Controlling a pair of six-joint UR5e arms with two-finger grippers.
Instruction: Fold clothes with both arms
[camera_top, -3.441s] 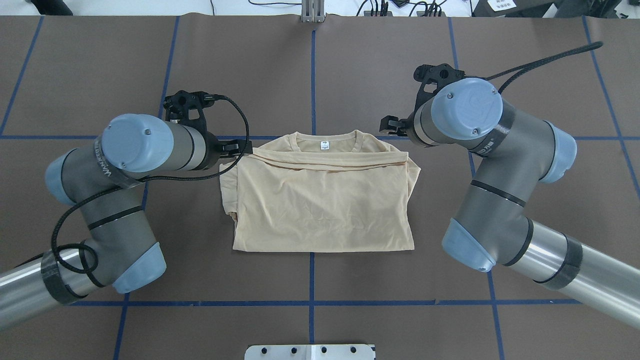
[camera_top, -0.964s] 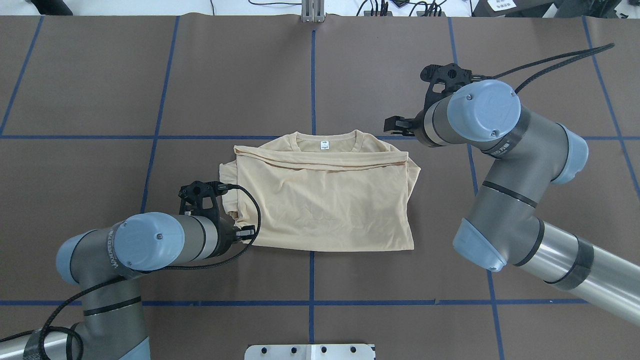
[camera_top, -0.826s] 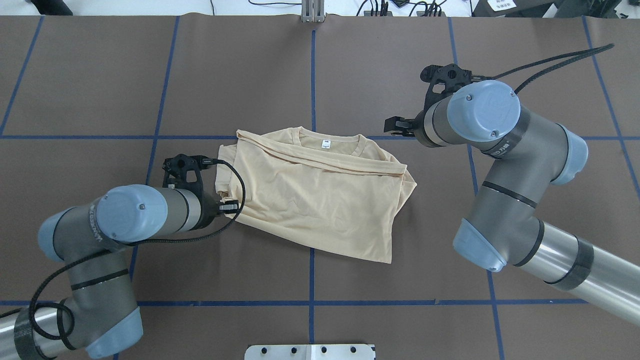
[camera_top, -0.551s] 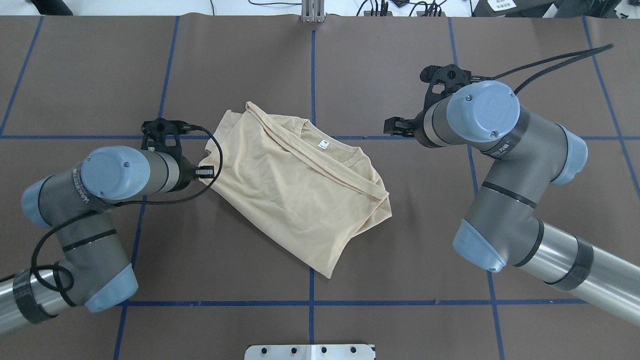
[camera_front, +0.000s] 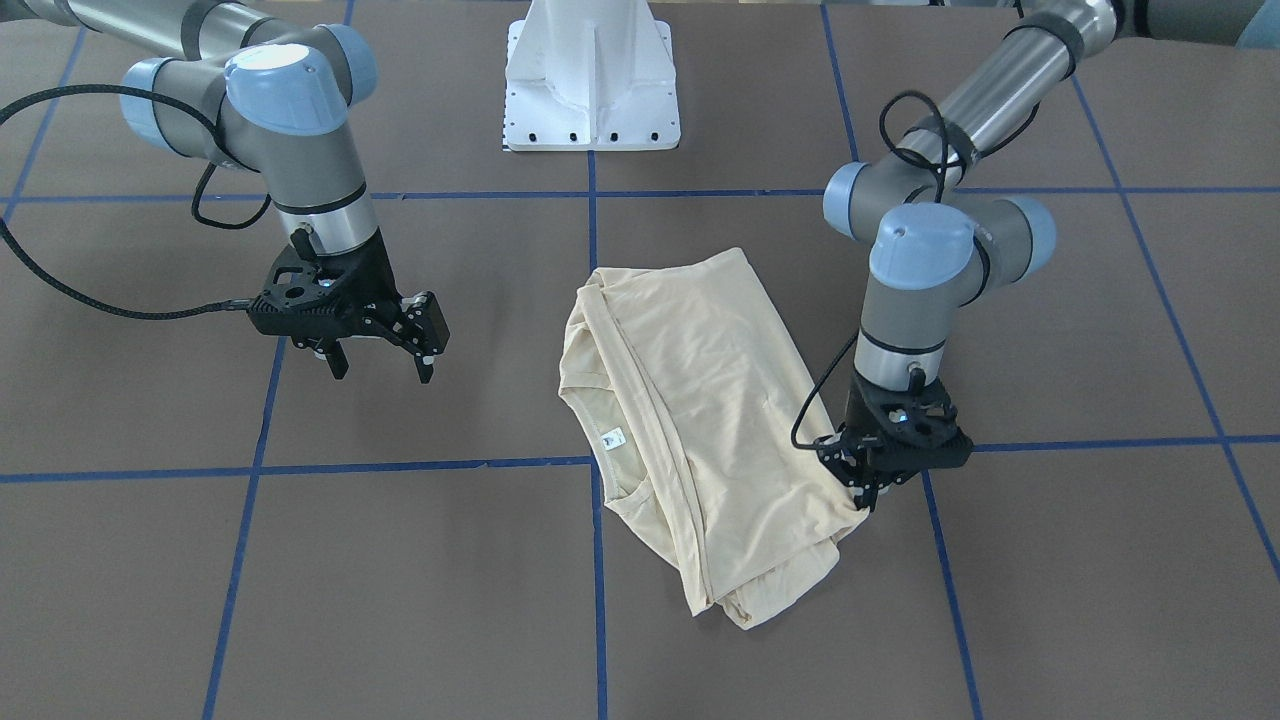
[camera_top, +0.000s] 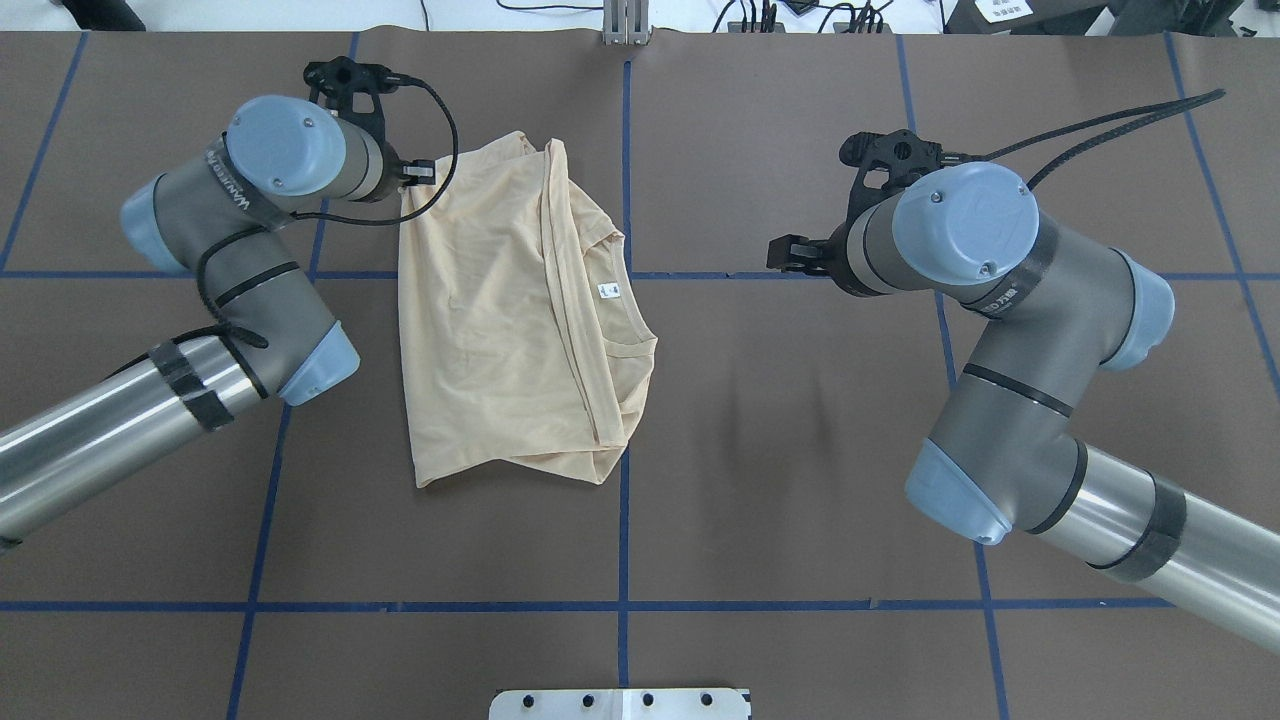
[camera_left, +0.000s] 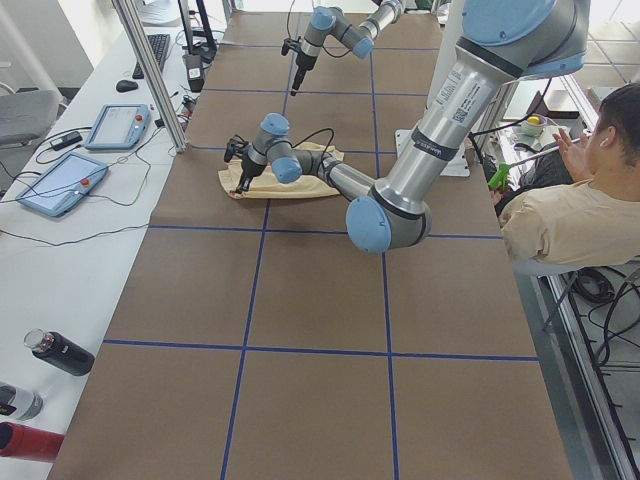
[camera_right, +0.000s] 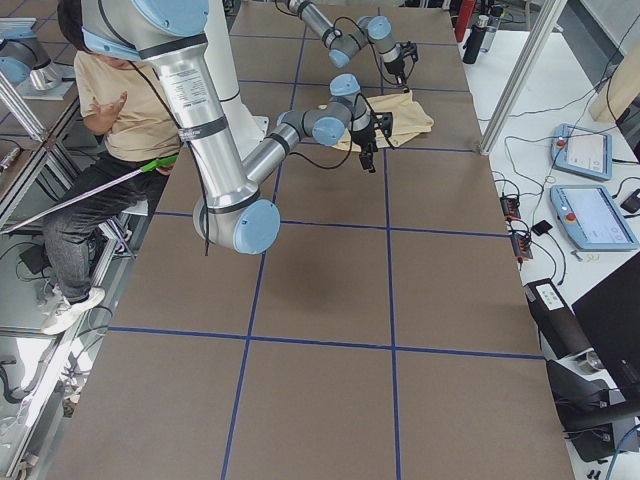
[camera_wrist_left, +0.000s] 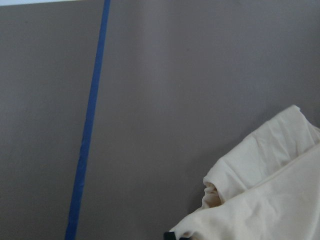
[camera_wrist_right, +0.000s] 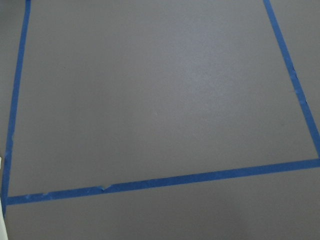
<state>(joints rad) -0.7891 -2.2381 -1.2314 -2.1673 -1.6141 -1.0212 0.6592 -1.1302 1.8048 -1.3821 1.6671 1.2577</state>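
Note:
The clothes, one folded cream shirt (camera_top: 500, 310), lie left of the table's centre line, turned so the neckline with its white tag (camera_top: 606, 290) faces right. My left gripper (camera_top: 408, 188) is shut on the shirt's far left corner; the front view shows this gripper (camera_front: 866, 487) pinching the cloth edge low over the table. The left wrist view has folded cream cloth (camera_wrist_left: 270, 200) at its bottom right. My right gripper (camera_front: 380, 362) hangs open over bare table, well clear of the shirt (camera_front: 700, 400). In the right wrist view I see only the table.
Blue tape lines (camera_top: 624, 605) grid the brown table (camera_top: 800, 450). The white pedestal base (camera_front: 592, 75) stands at the robot's edge. A person (camera_left: 575, 205) sits beside the table, and tablets (camera_left: 60, 180) and bottles (camera_left: 58, 352) lie on the side bench.
My left gripper has dragged the shirt's corner to the far left, and the shirt has turned about a quarter turn and shifted left. The right arm has stayed still and open.

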